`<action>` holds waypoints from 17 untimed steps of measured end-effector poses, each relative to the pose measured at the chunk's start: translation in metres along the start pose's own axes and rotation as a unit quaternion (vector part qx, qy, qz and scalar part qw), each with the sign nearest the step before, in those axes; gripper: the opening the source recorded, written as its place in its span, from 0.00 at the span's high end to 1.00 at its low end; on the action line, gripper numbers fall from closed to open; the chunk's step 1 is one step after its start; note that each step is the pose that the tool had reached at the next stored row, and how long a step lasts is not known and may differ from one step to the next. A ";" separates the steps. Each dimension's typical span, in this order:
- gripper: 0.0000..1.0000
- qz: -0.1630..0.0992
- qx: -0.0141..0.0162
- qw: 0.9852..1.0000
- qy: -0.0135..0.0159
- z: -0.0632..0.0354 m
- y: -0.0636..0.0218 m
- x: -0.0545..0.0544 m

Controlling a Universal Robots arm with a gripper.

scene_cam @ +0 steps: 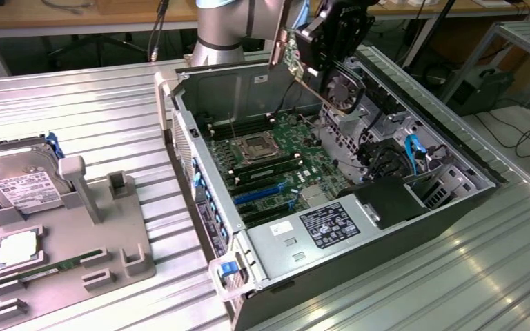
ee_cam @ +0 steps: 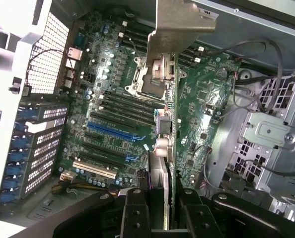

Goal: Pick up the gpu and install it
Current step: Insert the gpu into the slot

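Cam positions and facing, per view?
Exterior view: off the arm, raised, looking down into the open grey metal computer case; silver arm and black gripper show.
Wrist view: on the wrist, looking past the gripper at the green motherboard.
Both: gripper shut on the thin flat green gpu card with pale metal bracket, over the motherboard.

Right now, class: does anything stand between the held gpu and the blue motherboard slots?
Nothing visible does. The gripper holds the gpu above the open case; the blue slots lie bare on the motherboard.
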State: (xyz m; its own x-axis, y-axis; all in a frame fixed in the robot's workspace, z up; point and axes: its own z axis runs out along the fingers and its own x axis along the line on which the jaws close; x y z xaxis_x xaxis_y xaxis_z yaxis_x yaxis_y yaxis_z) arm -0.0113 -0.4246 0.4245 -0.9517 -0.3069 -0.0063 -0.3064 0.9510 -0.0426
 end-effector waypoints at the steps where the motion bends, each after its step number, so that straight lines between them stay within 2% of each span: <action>1: 0.72 -0.002 0.000 1.000 0.000 0.0000 0.0000 0.000; 17: 0.72 -0.045 0.000 0.999 -0.002 0.0000 0.0000 0.000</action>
State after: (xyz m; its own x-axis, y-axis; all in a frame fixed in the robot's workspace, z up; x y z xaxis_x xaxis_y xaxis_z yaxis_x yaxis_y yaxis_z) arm -0.0113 -0.4246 0.4245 -0.9205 -0.3907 -0.0063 -0.3901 0.9198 -0.0426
